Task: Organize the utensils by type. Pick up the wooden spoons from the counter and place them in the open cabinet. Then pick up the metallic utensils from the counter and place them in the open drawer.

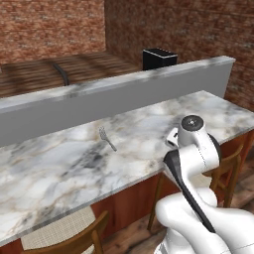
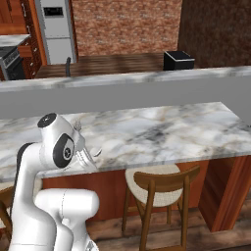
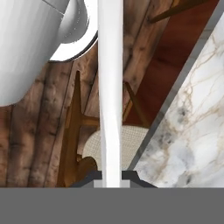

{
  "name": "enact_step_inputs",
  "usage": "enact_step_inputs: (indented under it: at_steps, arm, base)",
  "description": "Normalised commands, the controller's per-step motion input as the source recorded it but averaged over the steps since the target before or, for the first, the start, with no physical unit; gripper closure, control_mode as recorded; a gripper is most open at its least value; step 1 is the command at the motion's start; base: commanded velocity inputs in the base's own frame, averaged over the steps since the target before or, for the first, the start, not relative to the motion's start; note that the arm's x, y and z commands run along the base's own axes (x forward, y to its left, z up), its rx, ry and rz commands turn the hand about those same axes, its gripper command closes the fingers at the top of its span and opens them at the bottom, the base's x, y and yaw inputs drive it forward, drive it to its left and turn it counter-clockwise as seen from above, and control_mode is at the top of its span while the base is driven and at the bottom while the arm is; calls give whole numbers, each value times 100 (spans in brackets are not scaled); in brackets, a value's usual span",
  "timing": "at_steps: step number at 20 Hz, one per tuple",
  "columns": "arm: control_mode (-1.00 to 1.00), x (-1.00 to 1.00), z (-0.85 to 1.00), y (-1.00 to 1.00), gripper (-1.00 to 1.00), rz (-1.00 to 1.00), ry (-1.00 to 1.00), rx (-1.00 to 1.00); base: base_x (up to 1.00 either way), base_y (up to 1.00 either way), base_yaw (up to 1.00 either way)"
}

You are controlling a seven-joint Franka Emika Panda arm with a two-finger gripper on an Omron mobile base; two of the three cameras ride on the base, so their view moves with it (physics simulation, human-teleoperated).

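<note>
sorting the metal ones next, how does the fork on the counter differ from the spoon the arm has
The fork lies flat on the counter, untouched; the spoon is clamped between the fingers, off the counter's edge over a stool. The fork ends in tines; the spoon looks like a plain pale strip. Both are thin and slim.

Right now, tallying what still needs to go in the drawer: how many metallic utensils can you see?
2. A fork lies on the counter near the grey ledge; a slim pale spoon is clamped in the gripper. Others could be hidden behind the arm.
</note>
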Motion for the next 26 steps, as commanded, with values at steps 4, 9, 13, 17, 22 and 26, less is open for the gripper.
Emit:
enact_step_inputs:
  at_steps: [4,9,13,17,22,26]
  arm:
    - [100,-11,0,-5,100,0,-1,0]
    - [100,0,0,0,100,0,0,0]
    - [100,0,0,0,100,0,0,0]
    - [100,0,0,0,100,0,0,0]
    - [100,0,0,0,100,0,0,0]
    - [100,0,0,0,100,0,0,0]
  base:
    - [-6,-3,0]
    - [-42,-15,0]
    - [-62,-22,0]
    - [-58,-21,0]
    - [-35,-23,0]
    - [0,-6,-10]
